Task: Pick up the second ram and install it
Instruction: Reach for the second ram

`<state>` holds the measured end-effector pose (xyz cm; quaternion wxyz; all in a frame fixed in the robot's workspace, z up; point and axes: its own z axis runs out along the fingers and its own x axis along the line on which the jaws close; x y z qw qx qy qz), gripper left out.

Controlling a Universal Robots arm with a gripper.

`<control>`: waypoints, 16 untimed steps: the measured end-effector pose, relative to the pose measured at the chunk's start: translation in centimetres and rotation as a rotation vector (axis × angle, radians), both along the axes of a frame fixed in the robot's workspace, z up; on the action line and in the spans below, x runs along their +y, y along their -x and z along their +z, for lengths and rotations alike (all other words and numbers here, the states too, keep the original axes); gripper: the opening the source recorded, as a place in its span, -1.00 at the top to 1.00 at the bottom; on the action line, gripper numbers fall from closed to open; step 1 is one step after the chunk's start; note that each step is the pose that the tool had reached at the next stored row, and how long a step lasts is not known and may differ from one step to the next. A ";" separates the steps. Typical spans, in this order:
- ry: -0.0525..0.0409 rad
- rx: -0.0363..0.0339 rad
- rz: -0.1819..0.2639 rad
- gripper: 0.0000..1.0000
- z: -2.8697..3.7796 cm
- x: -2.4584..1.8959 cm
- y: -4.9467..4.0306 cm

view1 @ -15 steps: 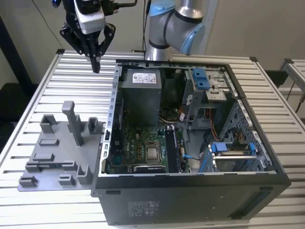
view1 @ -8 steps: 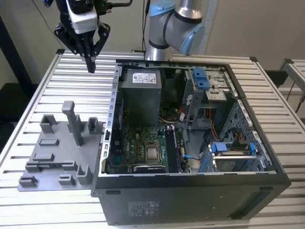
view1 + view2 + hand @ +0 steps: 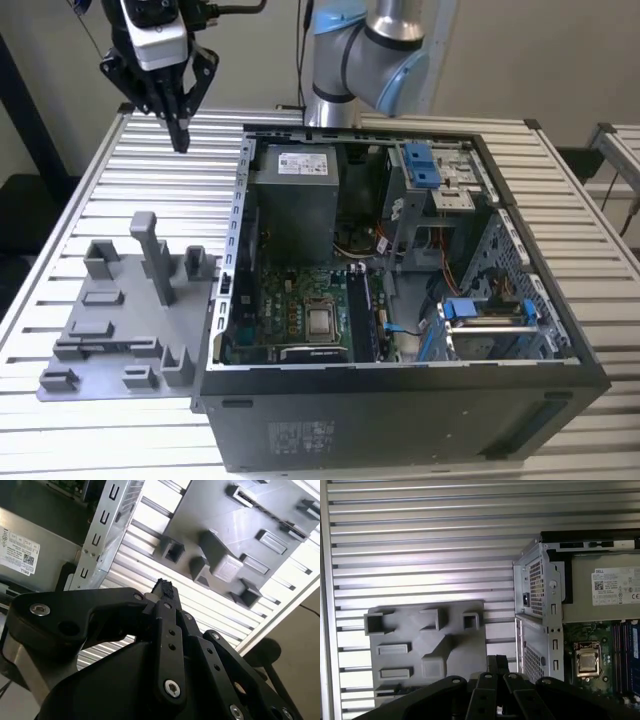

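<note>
My pincer (image 3: 180, 132) hung pressed together, empty, above bench (image 3: 80, 200); I judged it needed spreading, squared over grey holder (image 3: 135, 320).

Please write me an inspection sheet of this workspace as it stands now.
Surface: slatted metal table, bearing a grey holder plate beside an open computer case.
Job's things: the second ram sits in the holder plate, held between two of its pockets.
Clutter: nothing seen.
Grippers: gripper shut, holding nothing, above bare table, apart from plate and case.
Cables: loose wires inside the case.
Surroundings: robot arm behind the case; another table at the exterior view's right.
</note>
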<state>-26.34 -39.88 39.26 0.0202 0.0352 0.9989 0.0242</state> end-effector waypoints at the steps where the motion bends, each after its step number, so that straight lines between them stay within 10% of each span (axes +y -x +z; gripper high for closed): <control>1: 0.0000 0.0000 0.000 0.79 0.00 0.00 0.17; 16: 0.0000 -0.0022 0.000 0.79 0.00 0.00 3.46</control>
